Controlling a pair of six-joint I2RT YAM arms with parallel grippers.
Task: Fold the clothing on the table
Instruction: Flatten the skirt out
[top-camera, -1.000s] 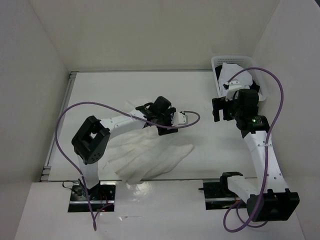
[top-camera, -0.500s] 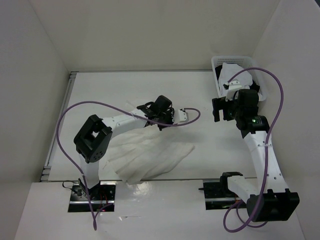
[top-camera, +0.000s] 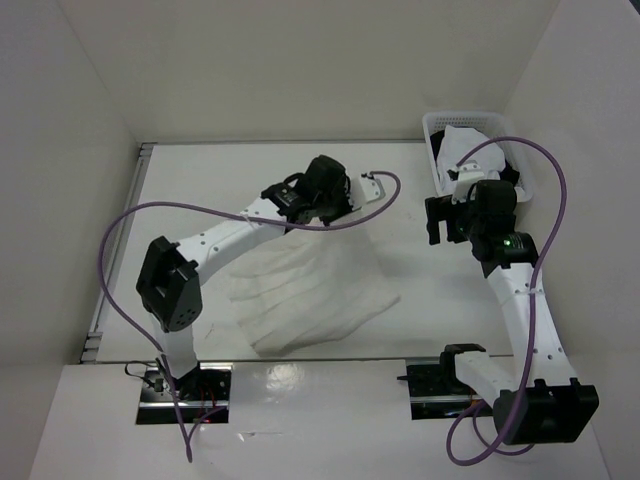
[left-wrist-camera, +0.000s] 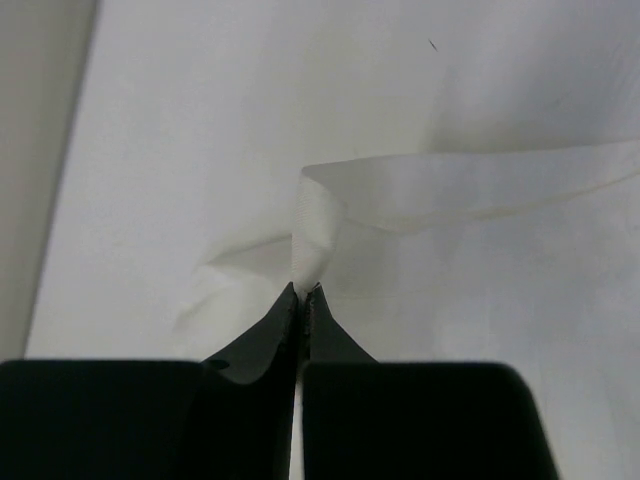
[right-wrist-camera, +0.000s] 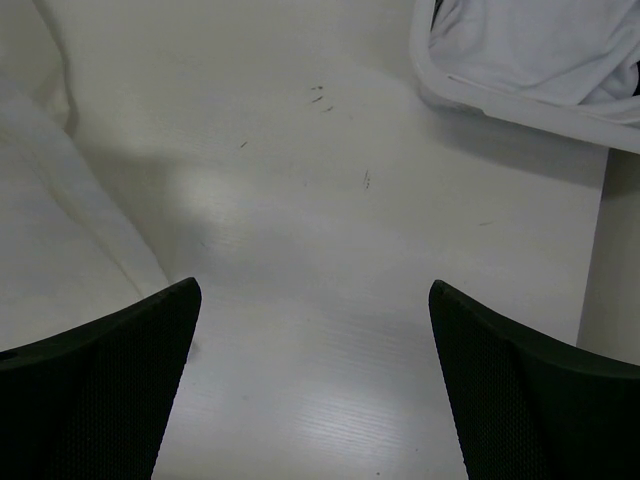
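Left gripper (left-wrist-camera: 302, 293) jaws pinched tight on edge of pleated white skirt (top-camera: 310, 295), that edge held up off table (top-camera: 190, 190). Rest of skirt lay spread mid-table, toward near side. Right gripper (right-wrist-camera: 312, 290) jaws wide, holding nothing, hovered over bare tabletop near white basket (top-camera: 465, 115) of cloth.
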